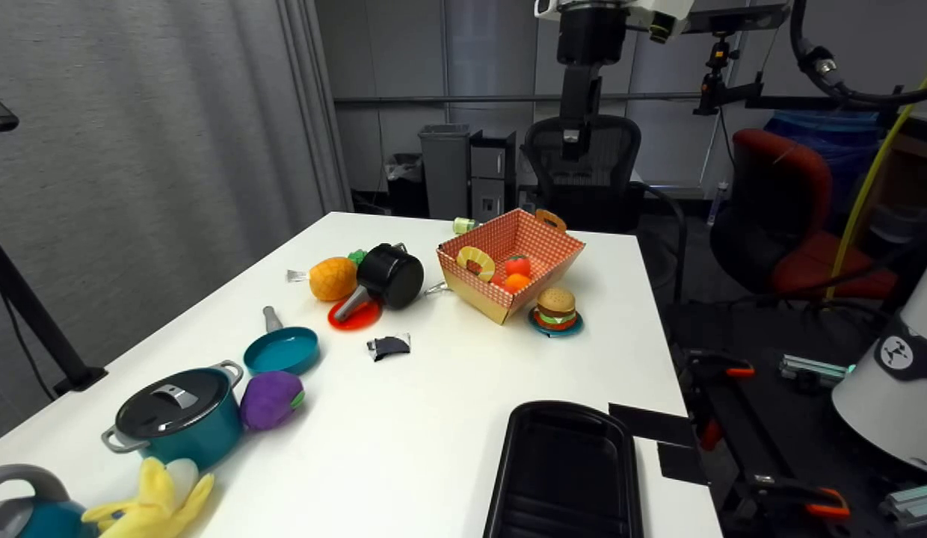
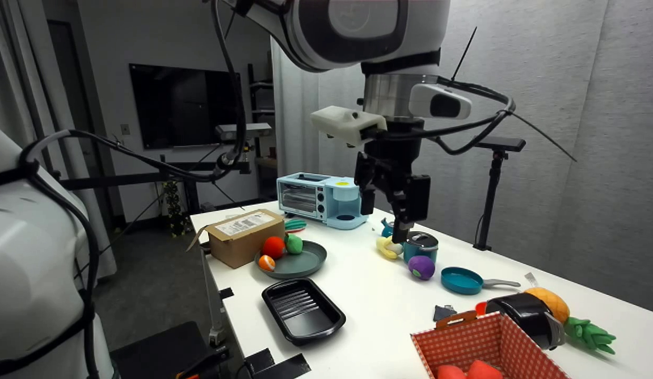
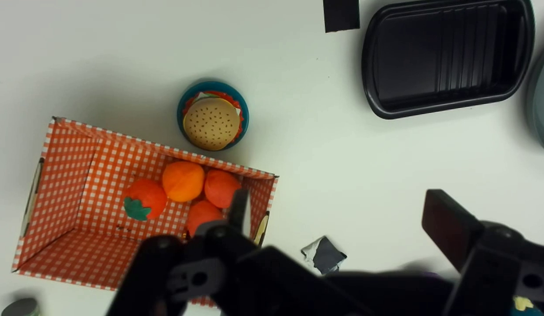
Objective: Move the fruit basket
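A robot gripper (image 3: 344, 217) hangs well above a white table (image 1: 433, 418), its two fingers spread wide and nothing held between them. The fruit basket (image 1: 478, 299) rests upright on the table, below the gripper and to one side, its flared walls lined in red-and-white check. Orange and red toy fruit (image 3: 183, 181) lies inside. Just beside the basket, a toy burger (image 3: 211, 123) sits on a small teal plate (image 3: 191, 91); a tilted black pot (image 1: 392, 276) is near another side, and a black pan (image 3: 408, 61) is well apart. The step in hand looks like the approach, with the basket not yet gripped. In the wrist view, the basket's nearer handle (image 3: 262, 228) shows between the fingers, close to one of them. The next move probably calls for shifting toward the basket until that handle wall is centred, turning slightly if needed, then lowering with one finger inside and one outside before closing. The inner finger would likely have to avoid the fruit lying by that wall.
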